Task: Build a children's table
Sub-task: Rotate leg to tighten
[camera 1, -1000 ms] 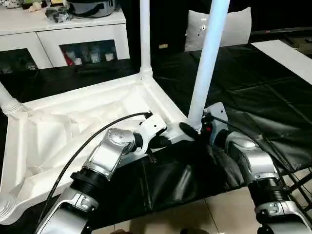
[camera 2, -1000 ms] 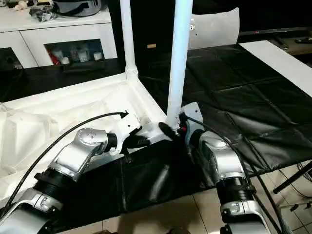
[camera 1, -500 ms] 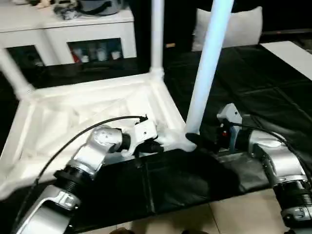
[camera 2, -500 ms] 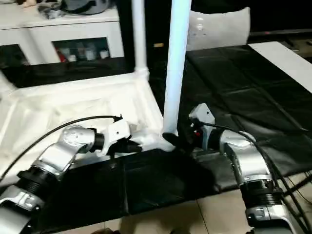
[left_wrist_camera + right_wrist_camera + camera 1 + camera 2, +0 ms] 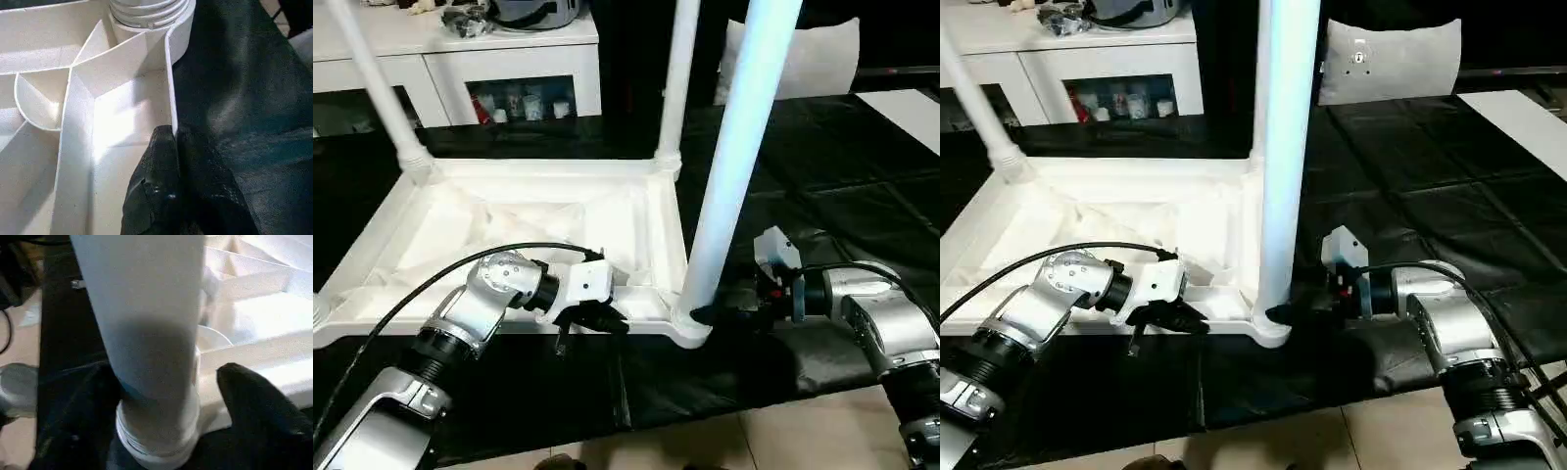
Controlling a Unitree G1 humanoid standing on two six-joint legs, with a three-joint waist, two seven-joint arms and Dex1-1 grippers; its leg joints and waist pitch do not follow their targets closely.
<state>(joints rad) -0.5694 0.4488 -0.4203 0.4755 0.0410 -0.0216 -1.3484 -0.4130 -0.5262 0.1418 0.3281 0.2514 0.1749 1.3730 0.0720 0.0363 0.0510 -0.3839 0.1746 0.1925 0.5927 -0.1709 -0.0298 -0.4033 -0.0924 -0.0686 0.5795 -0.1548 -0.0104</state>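
Tabletop (image 5: 524, 211) upside down on black sheet (image 5: 862, 186), legs up. Left gripper (image 5: 172, 147) pinched shut on near rim wall. Nearest leg (image 5: 734, 166) seated in corner socket; right gripper (image 5: 161, 382) spread around its base, contact unclear.

White leg (image 5: 146, 333) upright in corner socket (image 5: 159, 443), gripper (image 5: 161, 401) fingers astride.

Leg crowds our near corner; open mat to our right

The near leg (image 5: 734, 166) rises between our grippers, blocking passage across; the table top (image 5: 509, 220) fills our left side, its rim (image 5: 168, 98) walling the left gripper (image 5: 597, 318). The black mat (image 5: 862, 186) right of the leg lies open.
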